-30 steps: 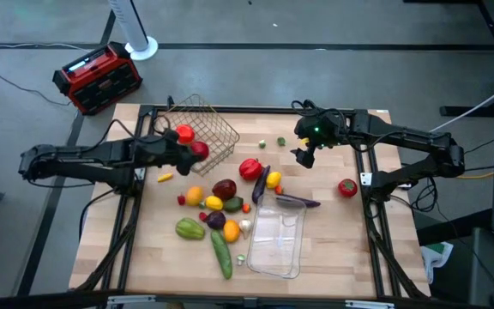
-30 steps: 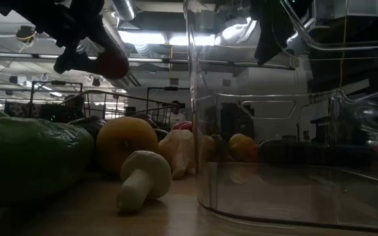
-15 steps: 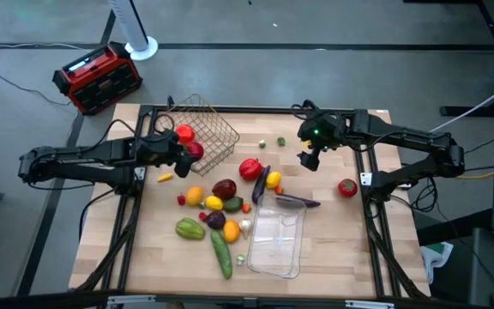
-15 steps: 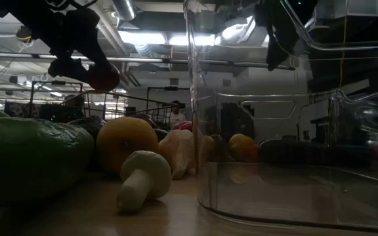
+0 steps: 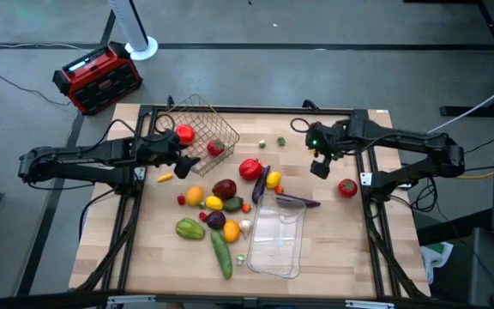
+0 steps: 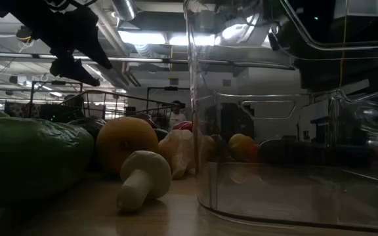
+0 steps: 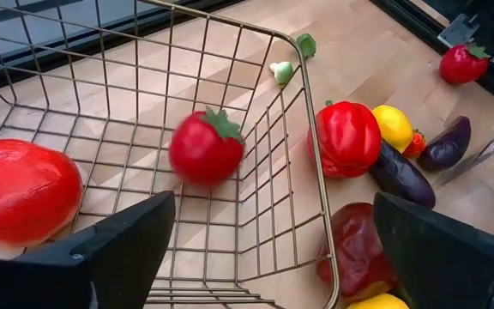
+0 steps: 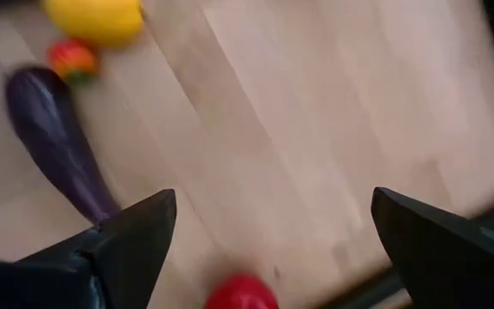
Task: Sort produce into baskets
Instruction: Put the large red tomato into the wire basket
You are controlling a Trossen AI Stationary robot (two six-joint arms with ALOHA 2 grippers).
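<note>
Since the earlier frames, the small red tomato (image 7: 206, 148) has left the left gripper (image 5: 181, 158) and now sits in the wire basket (image 5: 227, 130); the right gripper (image 5: 320, 160) has shifted from the table's far middle toward its right edge.

Left gripper: fingers spread wide, holding nothing, poised at the basket's open mouth. Judged cause: a release just completed, the fruit blurred as if rolling on the mesh.

Right gripper: fingers fully apart, empty, hanging above bare tabletop near the lone red fruit (image 5: 347, 187) by the right edge. Judged intent: lining up on that fruit as the next pick.

Wire basket, standing upright at the table's far left corner: holds two red items, the tomato and a larger red fruit (image 7: 20, 190). Its open top eases dropping in and its side walls keep round pieces from rolling out.

Clear tray (image 5: 277, 240), toward the near edge, right of centre: appears empty. A purple eggplant (image 5: 298, 202) lies across its far rim, not clearly inside.

Unsorted produce remains heaped at the table's centre between the containers: red pepper (image 5: 250, 168), dark red fruit (image 5: 224, 189), yellow fruit (image 5: 213, 203), green squash (image 5: 190, 228), cucumber (image 5: 221, 254). Most sorting is outstanding.
</note>
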